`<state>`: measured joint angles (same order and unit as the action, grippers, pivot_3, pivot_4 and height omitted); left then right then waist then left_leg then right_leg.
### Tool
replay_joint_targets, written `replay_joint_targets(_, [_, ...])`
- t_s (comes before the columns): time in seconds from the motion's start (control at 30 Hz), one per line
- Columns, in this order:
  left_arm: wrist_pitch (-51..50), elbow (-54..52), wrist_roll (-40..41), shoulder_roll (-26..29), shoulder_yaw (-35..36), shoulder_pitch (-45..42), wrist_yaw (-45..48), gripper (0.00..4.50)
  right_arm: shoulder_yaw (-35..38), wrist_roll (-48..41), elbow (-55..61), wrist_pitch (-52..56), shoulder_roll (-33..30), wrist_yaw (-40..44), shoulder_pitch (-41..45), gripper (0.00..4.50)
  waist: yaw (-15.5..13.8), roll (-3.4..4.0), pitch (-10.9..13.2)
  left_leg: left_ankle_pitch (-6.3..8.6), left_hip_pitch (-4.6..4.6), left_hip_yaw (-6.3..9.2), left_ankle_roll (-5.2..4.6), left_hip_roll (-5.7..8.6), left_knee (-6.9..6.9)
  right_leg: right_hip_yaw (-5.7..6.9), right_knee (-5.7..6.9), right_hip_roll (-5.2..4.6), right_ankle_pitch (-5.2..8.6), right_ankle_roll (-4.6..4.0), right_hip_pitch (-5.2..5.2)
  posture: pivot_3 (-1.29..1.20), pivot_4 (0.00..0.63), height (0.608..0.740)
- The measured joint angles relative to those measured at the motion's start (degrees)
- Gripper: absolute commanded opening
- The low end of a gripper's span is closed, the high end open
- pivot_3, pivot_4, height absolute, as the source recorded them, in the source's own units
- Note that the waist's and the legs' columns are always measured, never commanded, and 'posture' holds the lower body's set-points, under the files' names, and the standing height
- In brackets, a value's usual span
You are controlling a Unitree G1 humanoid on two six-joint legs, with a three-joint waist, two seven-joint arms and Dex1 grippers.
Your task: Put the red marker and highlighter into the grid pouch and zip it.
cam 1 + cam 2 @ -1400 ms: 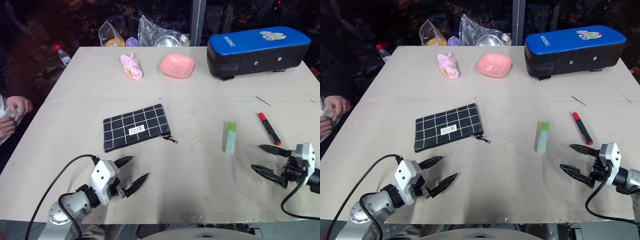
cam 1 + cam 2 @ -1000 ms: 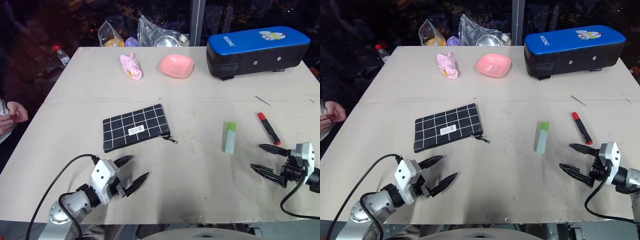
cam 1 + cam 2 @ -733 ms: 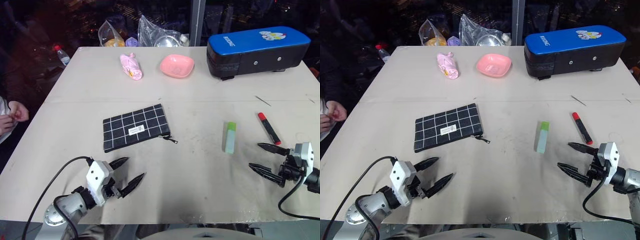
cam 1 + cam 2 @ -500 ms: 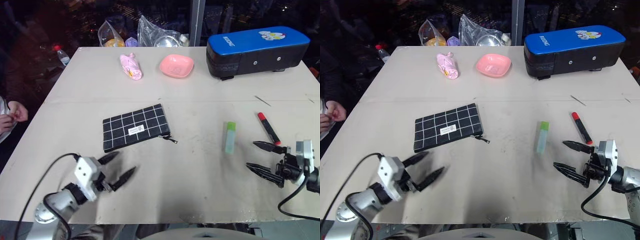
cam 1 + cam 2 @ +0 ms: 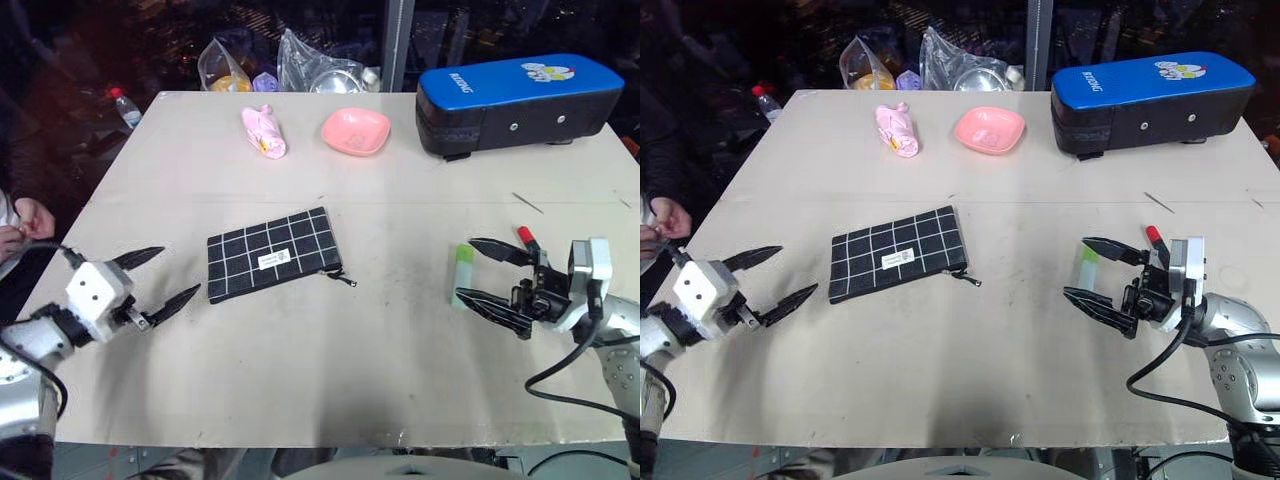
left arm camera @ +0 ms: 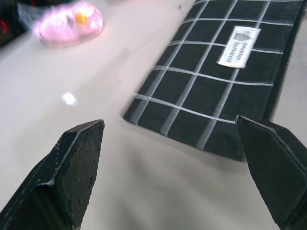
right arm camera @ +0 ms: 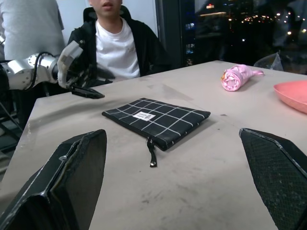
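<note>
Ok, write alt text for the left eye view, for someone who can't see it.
A grid pouch lies zipped flat mid-table, between two open robot grippers: the left gripper at the table's left edge, the right gripper beside the highlighter, partly hiding the red marker. Behind sit a pink bowl and a blue-topped case.

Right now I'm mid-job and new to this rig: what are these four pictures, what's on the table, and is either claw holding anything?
Two pictures come from the robot's head, looking down at the table. The other two come from cameras on its wrists.

The left gripper and right gripper are two-fingered black claws, both open and empty.

On the table lie the grid pouch, zipped; the highlighter and the red marker, both beside the right gripper; a pink bowl; and a blue-topped case.
</note>
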<state>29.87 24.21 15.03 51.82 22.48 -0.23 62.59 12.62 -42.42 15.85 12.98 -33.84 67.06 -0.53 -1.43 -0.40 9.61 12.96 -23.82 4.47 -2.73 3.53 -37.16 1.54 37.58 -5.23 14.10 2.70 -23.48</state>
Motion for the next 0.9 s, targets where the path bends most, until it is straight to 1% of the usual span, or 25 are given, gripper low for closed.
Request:
replay_joint_targets(0.1, [13.8,12.45,-6.71,3.81,-2.6,-7.93,-0.59,4.5,0.24,0.2,-0.08,-0.15,-0.02,-0.03,-0.43,4.47,0.18,-0.02,0.0,0.0,0.0,-0.02,-0.01,0.01,0.02,-0.02,0.0,0.01,-0.12,0.2,-0.02,0.0,0.15,0.734])
replay_joint_targets(0.17, [20.86,17.34,-9.29,5.01,-4.04,-10.49,-1.38,4.5,0.45,0.23,-0.03,-0.24,-0.02,-0.11,-0.73,4.47,0.48,-0.02,0.0,0.0,0.0,-0.04,-0.01,0.02,0.06,-0.05,0.01,0.0,-0.13,0.22,-0.05,0.0,0.15,0.734])
replay_joint_targets(0.3, [31.96,23.53,-13.76,6.37,-8.71,-13.11,-2.22,4.5,0.76,0.42,-0.03,-0.55,-0.03,-0.34,-0.92,4.47,0.82,-0.02,0.01,0.0,0.02,-0.09,0.0,0.0,0.09,-0.11,0.12,0.04,-0.14,0.24,-0.09,0.0,0.15,0.734])
replay_joint_targets(0.4, [39.83,26.58,-18.02,7.43,-12.49,-12.89,-3.4,4.5,0.79,0.66,-0.07,-0.66,-0.03,-0.45,-0.92,4.47,0.76,-0.01,0.01,0.0,0.03,-0.1,0.0,-0.02,0.09,-0.11,0.16,0.05,-0.14,0.24,-0.1,0.0,0.15,0.734])
replay_joint_targets(0.47, [43.53,28.25,-20.69,7.8,-13.62,-13.55,-6.54,4.5,0.79,0.69,-0.2,-0.68,-0.03,-0.46,-0.87,4.47,0.64,-0.02,0.01,0.0,0.06,-0.09,0.0,-0.02,0.07,-0.11,0.16,0.05,-0.14,0.25,-0.1,0.0,0.15,0.734])
replay_joint_targets(0.53, [46.45,29.55,-24.62,8.34,-14.22,-14.77,-10.54,4.5,0.8,0.73,-0.29,-0.72,-0.03,-0.36,-0.63,4.47,0.54,-0.02,0.0,0.0,0.06,-0.1,0.0,0.0,0.04,-0.09,0.16,0.04,-0.15,0.26,-0.09,0.0,0.15,0.734])
replay_joint_targets(0.57, [46.85,29.8,-25.39,8.47,-14.36,-15.03,-11.28,4.5,0.79,0.74,-0.29,-0.72,-0.03,-0.35,-0.6,4.47,0.53,-0.02,0.0,0.0,0.06,-0.1,-0.01,0.0,0.03,-0.08,0.17,0.05,-0.15,0.27,-0.08,0.0,0.15,0.734])
replay_joint_targets(0.67, [47.86,30.8,-30.93,9.0,-15.71,-16.51,-17.6,4.5,0.79,0.91,-0.3,-0.71,-0.2,-0.14,-0.67,4.47,0.46,0.06,-0.03,-0.01,0.1,-0.11,0.0,0.01,0.02,-0.05,0.24,0.09,-0.19,0.34,-0.07,0.0,0.15,0.734])
replay_joint_targets(0.8, [47.89,31.08,-36.56,9.15,-17.82,-17.23,-25.3,4.5,0.77,2.48,-0.46,-1.17,-2.42,1.41,-1.84,4.47,-0.13,0.37,-0.21,-0.05,0.2,-0.13,0.03,0.04,-0.04,0.12,0.34,0.13,-0.2,0.39,0.03,0.0,0.15,0.734])
replay_joint_targets(0.9, [47.28,31.16,-38.68,9.13,-19.28,-17.95,-28.85,4.5,0.77,3.54,-1.06,-2.08,-3.15,2.24,-2.09,4.47,-0.59,0.58,-0.33,-0.07,0.24,-0.15,0.05,0.04,-0.07,0.13,0.36,0.21,-0.23,0.48,0.06,0.0,0.15,0.734])
